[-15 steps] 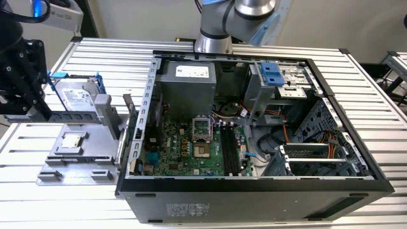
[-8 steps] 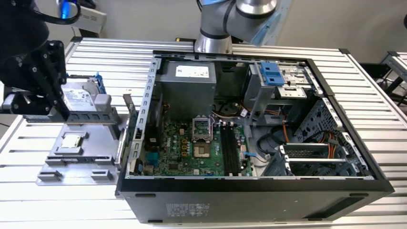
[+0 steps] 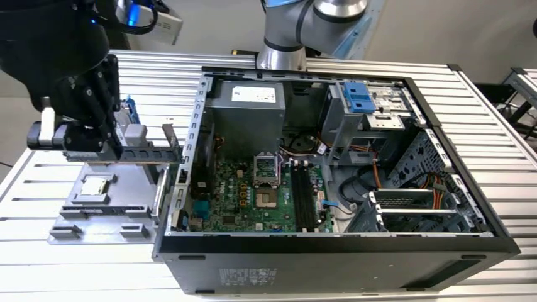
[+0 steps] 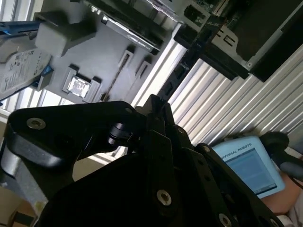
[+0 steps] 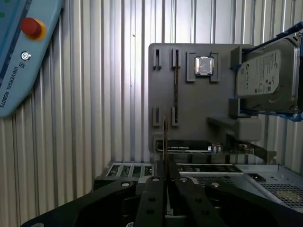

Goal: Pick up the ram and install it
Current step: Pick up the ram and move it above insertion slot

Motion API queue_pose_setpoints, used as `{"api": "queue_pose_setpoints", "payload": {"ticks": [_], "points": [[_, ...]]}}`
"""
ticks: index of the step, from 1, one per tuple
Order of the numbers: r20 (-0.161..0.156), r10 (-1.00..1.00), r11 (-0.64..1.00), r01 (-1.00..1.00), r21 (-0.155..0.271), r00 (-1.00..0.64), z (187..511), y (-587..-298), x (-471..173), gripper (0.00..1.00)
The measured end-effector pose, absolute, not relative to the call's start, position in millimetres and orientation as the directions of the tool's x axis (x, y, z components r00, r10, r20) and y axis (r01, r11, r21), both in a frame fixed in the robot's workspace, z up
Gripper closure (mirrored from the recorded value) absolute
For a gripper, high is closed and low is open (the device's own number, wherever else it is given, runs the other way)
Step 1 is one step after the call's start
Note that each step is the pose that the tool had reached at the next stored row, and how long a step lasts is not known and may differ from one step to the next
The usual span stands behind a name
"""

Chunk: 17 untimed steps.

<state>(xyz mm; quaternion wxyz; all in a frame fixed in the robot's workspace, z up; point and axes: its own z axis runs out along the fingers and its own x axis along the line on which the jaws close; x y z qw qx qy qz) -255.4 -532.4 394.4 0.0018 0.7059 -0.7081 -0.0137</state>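
Observation:
The ram (image 5: 165, 142) shows edge-on as a thin stick rising from between my fingertips, above the grey parts tray (image 5: 189, 109). My gripper (image 5: 165, 178) is shut on it. In the exterior view the gripper (image 3: 117, 148) hangs over the tray (image 3: 100, 214) at that view's left. The ram (image 3: 153, 152) sticks out of it as a grey notched strip toward the open computer case (image 3: 336, 251). The motherboard's black slots (image 3: 302, 195) lie inside the case, well apart from the gripper. In the second wrist view the black finger linkage (image 4: 142, 142) hides the fingertips.
A small square processor chip (image 5: 204, 65) sits in its tray pocket (image 3: 94, 185). A silver hard drive (image 5: 265, 75) stands in a blue-handled bracket at the tray's edge. The case's metal side wall (image 3: 195, 138) rises between tray and motherboard. A teach pendant (image 5: 19, 61) is held up beside the slatted table.

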Motion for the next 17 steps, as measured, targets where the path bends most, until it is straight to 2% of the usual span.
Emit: {"api": "queue_pose_setpoints", "payload": {"ticks": [17], "points": [[-0.017, -1.0, 0.003, -1.0, 0.023, -0.003, 394, -531, -183, 1.0]]}}
